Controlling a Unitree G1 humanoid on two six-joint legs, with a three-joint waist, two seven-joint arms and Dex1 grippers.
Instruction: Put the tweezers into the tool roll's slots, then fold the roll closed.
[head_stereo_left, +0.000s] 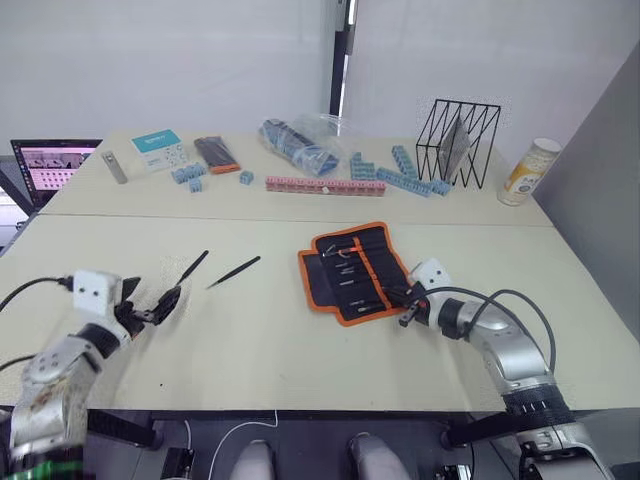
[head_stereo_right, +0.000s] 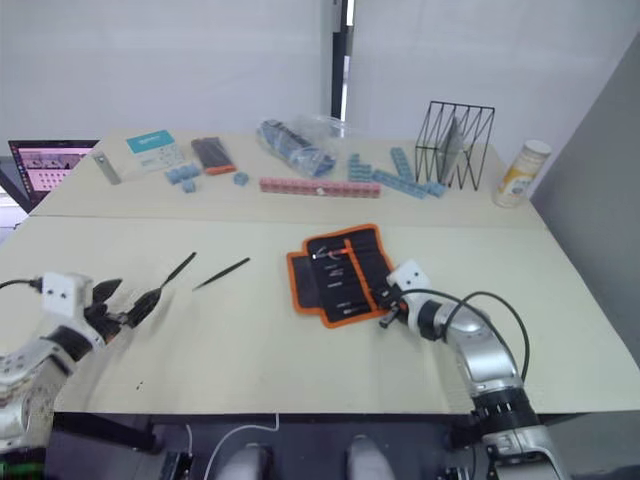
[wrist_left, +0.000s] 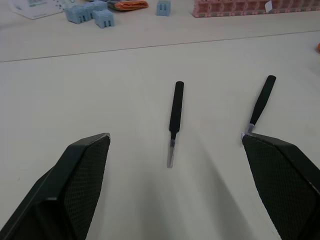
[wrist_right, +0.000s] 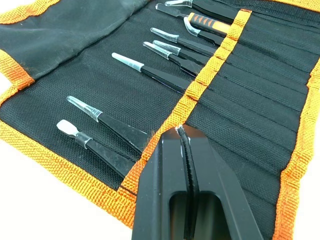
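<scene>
Left hand (wrist_left: 175, 185), fingers wide, faces two loose tweezers (wrist_left: 174, 120) at twelve o'clock; next move probably grasping one for the tool roll (head_stereo_left: 355, 270).

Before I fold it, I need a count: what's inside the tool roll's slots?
Seven tools sit tucked in the tool roll, tips protruding from the slots; their handles are partly hidden under the fabric. Two tweezers lie outside.

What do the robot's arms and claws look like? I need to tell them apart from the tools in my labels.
Both arms are silver-grey metal with white box-shaped wrist housings and black cables. The left claw and right claw have two black fingers; the pads show a fine mesh texture.
</scene>
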